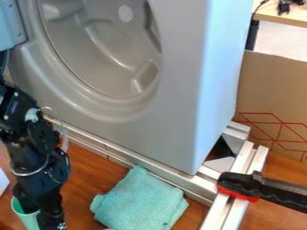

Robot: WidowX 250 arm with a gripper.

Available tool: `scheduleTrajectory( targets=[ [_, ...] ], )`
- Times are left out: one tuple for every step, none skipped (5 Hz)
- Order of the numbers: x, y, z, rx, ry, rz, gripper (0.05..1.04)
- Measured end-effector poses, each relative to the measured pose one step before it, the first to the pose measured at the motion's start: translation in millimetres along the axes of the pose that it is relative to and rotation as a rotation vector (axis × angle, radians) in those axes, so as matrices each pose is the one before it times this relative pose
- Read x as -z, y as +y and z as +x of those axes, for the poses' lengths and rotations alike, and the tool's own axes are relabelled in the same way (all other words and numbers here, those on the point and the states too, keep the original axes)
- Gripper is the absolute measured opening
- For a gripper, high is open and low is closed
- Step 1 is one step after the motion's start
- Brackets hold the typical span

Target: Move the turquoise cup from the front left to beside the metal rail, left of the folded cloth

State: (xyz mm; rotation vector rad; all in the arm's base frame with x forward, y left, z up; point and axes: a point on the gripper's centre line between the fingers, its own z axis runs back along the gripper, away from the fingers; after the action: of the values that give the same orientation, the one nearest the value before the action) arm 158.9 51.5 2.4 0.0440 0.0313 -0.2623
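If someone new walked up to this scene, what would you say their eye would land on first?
Probably the big grey machine front with its large round recess, which dominates the upper left and centre. Next might come the turquoise cloth at the bottom centre, then the black-and-red clamp at lower right and the green cup by the gripper at lower left.

There is room over the wood (84, 173) between the cup (28, 219) and cloth (141, 202). A metal bar (180, 180) and gray box (171, 130) block behind.
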Motion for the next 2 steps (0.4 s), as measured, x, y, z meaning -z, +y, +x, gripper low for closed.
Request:
scheduleTrajectory(
  targets=[
    [-0.07, 1.54, -3.64, -0.042, 0.0235, 0.0116, 0.437],
    [-1.67, 0.27, -7.07, -0.0489, 0.0677, 0.0386, 0.201]
  ],
)
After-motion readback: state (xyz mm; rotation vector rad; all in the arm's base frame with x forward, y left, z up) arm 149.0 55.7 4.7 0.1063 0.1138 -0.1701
